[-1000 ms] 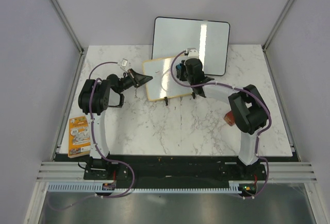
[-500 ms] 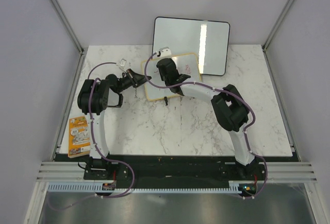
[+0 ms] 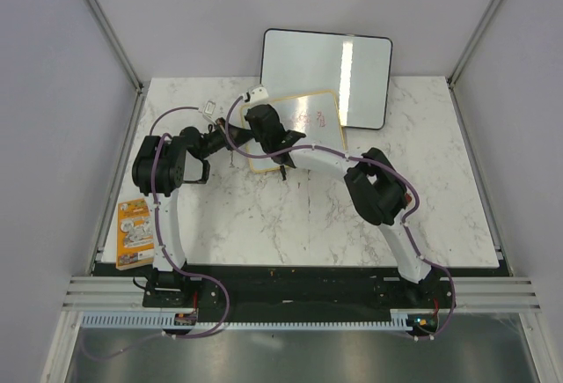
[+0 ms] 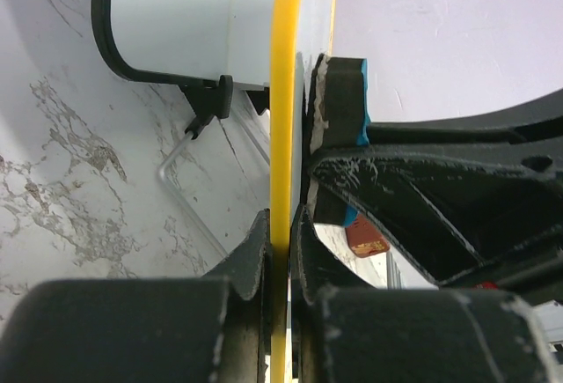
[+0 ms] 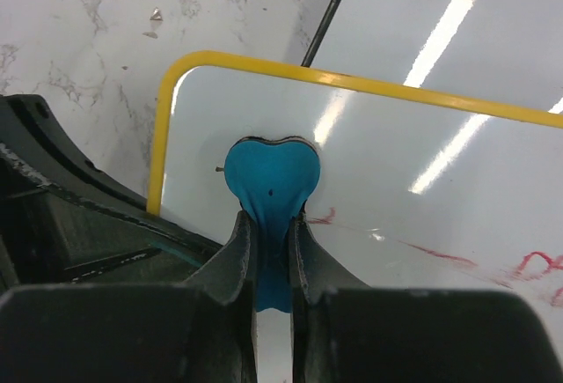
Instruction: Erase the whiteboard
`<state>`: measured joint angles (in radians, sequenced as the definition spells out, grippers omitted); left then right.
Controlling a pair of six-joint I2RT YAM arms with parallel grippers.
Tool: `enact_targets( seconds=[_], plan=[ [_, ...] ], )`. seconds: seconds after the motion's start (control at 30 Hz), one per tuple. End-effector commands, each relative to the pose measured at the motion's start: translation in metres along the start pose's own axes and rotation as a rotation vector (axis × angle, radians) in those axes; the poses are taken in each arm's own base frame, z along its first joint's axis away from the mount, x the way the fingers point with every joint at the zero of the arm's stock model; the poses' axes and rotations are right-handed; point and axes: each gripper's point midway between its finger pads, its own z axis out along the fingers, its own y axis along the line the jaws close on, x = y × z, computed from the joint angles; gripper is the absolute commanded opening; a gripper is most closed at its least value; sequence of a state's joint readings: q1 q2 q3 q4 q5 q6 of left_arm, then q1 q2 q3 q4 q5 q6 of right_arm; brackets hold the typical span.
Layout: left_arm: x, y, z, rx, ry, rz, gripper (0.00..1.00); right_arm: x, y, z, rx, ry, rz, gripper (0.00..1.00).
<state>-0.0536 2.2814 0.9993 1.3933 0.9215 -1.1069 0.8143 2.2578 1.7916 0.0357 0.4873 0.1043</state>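
Seen from above, the whiteboard (image 3: 303,110) stands propped toward the back of the counter (image 3: 290,216). At the left wrist, the left hand (image 4: 280,233) pinches its yellow frame edge. At the right wrist, the right hand (image 5: 271,233) pinches a blue eraser (image 5: 271,176) against the board's corner, with red marks (image 5: 537,268) off to the right.

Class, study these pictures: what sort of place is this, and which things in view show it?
Probably a robotics lab work cell: a left robot arm and a right robot arm bolted at the edge of a marble-pattern table, closed in by plain grey walls on metal posts.
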Motion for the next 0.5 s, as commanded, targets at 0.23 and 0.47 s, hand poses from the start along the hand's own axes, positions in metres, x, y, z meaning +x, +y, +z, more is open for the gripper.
enact_targets(
  seconds=[0.23,0.47],
  plan=[
    [0.016,-0.033,0.000,0.177,0.041,0.258,0.02,0.044,0.052,0.012,-0.144,0.065,-0.031,0.00],
    [0.016,-0.033,0.000,0.177,0.039,0.261,0.02,0.044,0.014,0.030,-0.044,0.080,-0.019,0.00]
  ],
)
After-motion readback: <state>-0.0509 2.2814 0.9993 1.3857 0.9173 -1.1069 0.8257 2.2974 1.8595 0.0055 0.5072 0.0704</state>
